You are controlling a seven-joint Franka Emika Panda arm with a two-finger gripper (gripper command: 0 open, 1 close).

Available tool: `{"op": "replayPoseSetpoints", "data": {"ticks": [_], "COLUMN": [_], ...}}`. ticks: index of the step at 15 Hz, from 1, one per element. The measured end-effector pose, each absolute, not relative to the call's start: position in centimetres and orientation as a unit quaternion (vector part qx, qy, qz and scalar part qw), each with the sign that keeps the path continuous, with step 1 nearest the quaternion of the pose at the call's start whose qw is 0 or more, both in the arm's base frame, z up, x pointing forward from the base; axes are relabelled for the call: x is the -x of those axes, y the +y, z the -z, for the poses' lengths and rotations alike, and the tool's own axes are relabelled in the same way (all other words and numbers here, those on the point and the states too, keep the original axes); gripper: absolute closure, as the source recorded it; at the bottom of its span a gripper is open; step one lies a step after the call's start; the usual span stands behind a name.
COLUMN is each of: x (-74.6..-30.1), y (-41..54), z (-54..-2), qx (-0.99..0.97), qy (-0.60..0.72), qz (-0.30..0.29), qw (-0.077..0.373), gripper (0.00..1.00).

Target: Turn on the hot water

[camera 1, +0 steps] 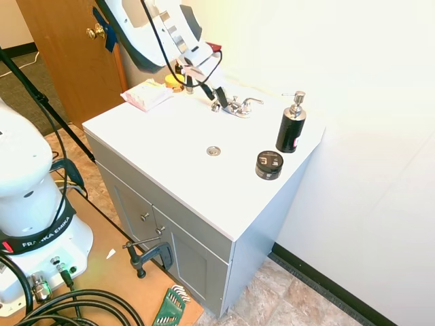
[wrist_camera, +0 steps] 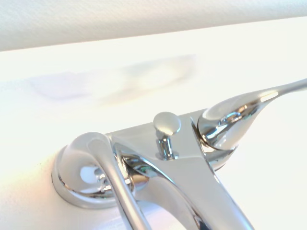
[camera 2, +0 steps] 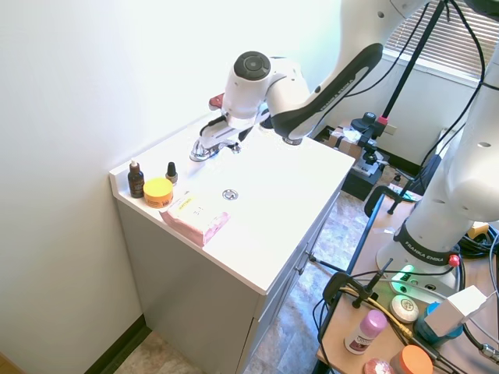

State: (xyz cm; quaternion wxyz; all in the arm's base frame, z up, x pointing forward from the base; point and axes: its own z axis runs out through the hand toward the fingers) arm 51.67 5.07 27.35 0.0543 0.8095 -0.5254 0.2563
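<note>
1. Wrist view shows us the chrome faucet (wrist_camera: 177,167) from very close: one lever (wrist_camera: 108,167) sweeps down toward the lower edge, the other lever (wrist_camera: 249,108) stretches away to the far side, and a small round lift knob (wrist_camera: 166,125) stands between them.
2. We see in the first exterior view that the faucet (camera 1: 234,105) sits at the back of the white table (camera 1: 170,136), at 12 o'clock from the round drain (camera 1: 213,151).
3. We find the gripper (camera 1: 216,95) right at the faucet's left-end lever (camera 1: 223,104); its fingers are spread.
4. We judge the step in hand to be reaching and engaging the hot lever. No water is visible.
5. We think the next move calls for a firm contact on that slim lever, then a swing to open it, while staying off the matching right-end lever (camera 1: 250,102).
6. We count one faucet with two levers, one black pump bottle (camera 1: 291,124), one round black tin (camera 1: 269,164), two small dark bottles (camera 2: 136,179), one yellow jar (camera 2: 158,191) and one pink packet (camera 2: 195,216).
</note>
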Motion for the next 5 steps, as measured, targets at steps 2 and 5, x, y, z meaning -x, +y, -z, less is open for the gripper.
{"op": "replayPoseSetpoints", "data": {"ticks": [2, 5], "x": [-50.4, -46.5], "y": [5.4, 6.8], "z": [-27.7, -28.6], "qx": [-0.814, -0.831], "qy": [-0.531, -0.528], "qz": [-0.232, -0.172], "qw": [0.032, -0.007], "gripper": [0.0, 0.0]}}
